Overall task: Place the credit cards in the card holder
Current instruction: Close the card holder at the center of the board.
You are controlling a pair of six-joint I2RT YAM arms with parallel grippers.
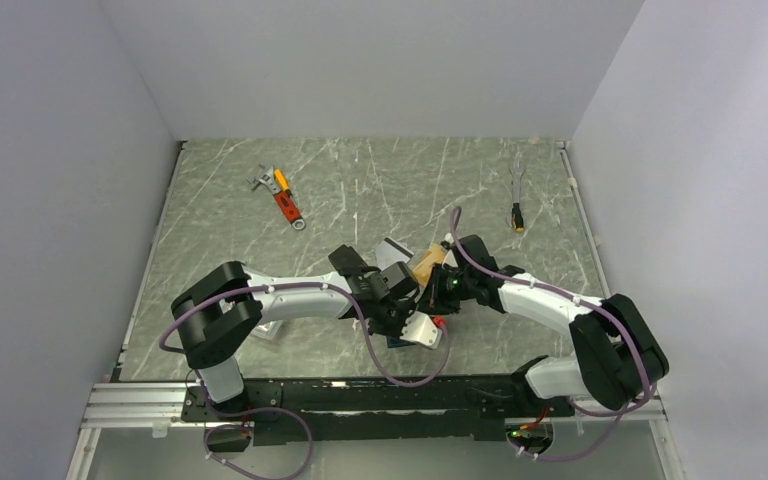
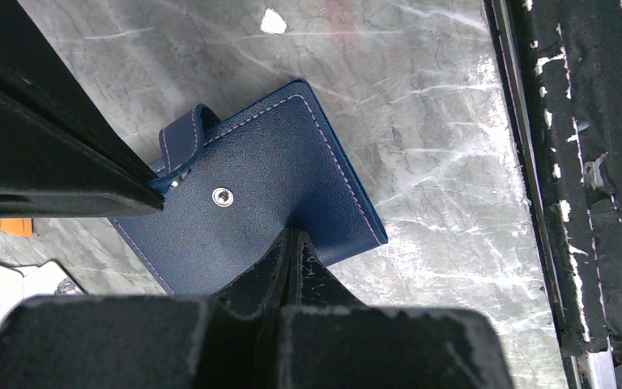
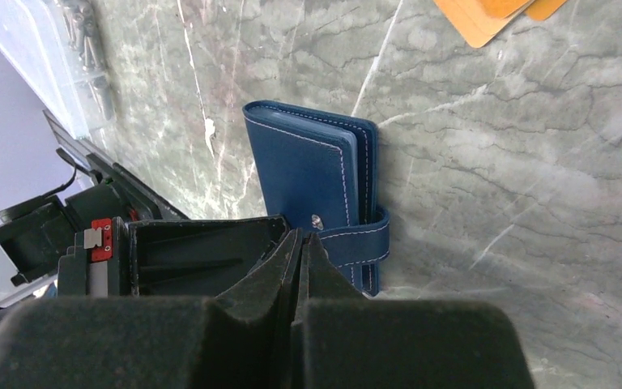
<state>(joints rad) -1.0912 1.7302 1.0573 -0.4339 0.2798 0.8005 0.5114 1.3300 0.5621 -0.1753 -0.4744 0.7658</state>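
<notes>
The navy card holder [image 2: 283,162] lies folded shut on the marble table, its bare snap stud [image 2: 223,196] showing; it also shows in the right wrist view [image 3: 304,170]. My left gripper [image 2: 291,237] is shut and empty, its tips pressing on the cover. My right gripper [image 3: 304,237] is shut at the end of the snap tab [image 3: 360,239], which bows up off the cover [image 2: 180,138]. The orange-gold card [image 1: 424,266] and silver-white card [image 1: 392,248] lie just beyond the grippers; orange also shows in the right wrist view [image 3: 486,16]. The black card is not visible.
A clear plastic box of small parts [image 3: 44,57] lies left of the holder. An orange-handled wrench [image 1: 282,197] lies far left and a thin tool [image 1: 517,190] far right. The black rail [image 2: 583,186] marks the table's near edge. Both arms meet over the table's middle.
</notes>
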